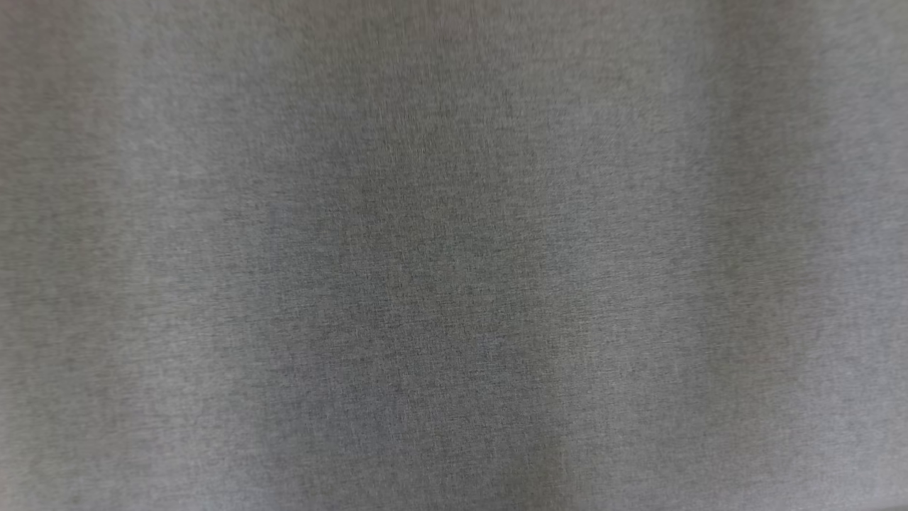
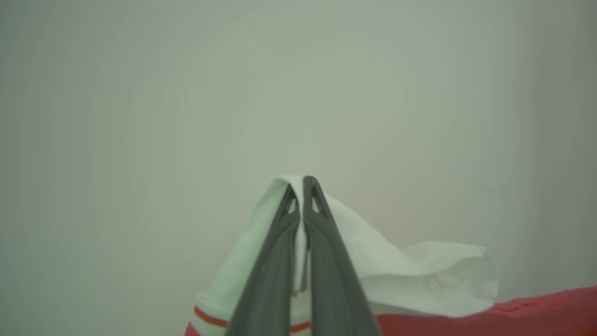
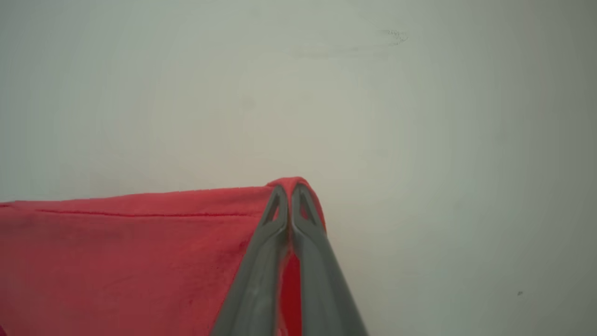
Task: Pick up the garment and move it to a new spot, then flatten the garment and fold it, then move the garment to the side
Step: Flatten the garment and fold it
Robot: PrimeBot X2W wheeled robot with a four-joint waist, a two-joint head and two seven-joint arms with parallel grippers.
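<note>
Left wrist view tells me the most. My left gripper (image 2: 303,184) is pinched tight on a white fold of the garment (image 2: 419,275), the two fingers together with only cloth between them. From that pinch the white cloth, with an orange stripe low down, falls back toward my wrist and runs off toward the red body of the piece.

My right gripper (image 3: 290,189) is clamped the same way on a red edge of the garment (image 3: 116,256). From there the hem runs away in a fairly straight line toward my other hand.

So I judge that the garment hangs between my two hands with its long axis lying left to right, one end in each grip and the right hand lower than the left. The coming move turns on that line. To lay it flat, both hands should travel together and keep the top edge taut.

Beyond both sets of fingers is a pale surface (image 3: 419,140); I cannot tell whether it is wall or table. Head view gives a blurred grey weave (image 1: 454,255), which I cannot identify.
</note>
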